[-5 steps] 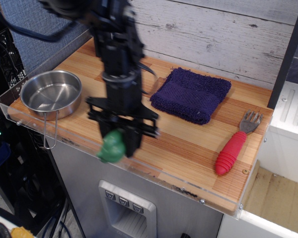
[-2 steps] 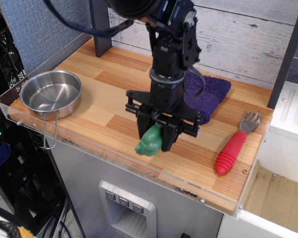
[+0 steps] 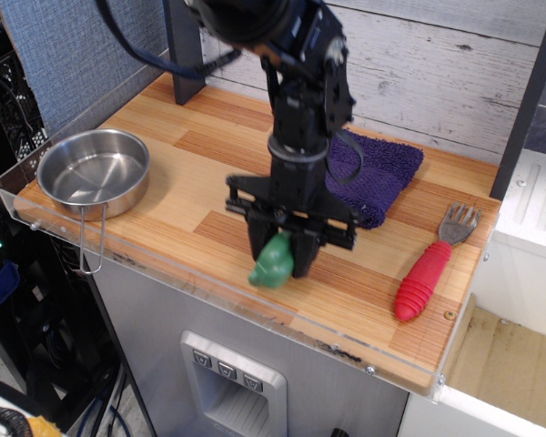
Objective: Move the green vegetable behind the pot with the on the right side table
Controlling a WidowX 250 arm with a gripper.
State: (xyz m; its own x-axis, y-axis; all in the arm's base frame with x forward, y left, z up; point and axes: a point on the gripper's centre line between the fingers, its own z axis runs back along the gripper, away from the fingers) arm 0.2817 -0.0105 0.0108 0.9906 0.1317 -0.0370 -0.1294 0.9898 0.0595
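- Near the table's [image 3: 164, 238] front edge, one gripper [image 3: 280, 252] is clamped on one green vegetable [image 3: 272, 261].
- One pot [image 3: 95, 172] sits far left.
- One purple cloth [image 3: 373, 172] and one red-handled fork [image 3: 431, 264] lie right.

Purple towel [image 3: 382, 177] lies flat toward the back, partly hidden on its left side. Fork [image 3: 429, 266] with a red handle and grey tines lies near the right edge, tines pointing back, well apart from the towel. Grey plank wall [image 3: 455, 73] behind. Grey panel with 3 buttons [image 3: 226, 371] below the front edge.
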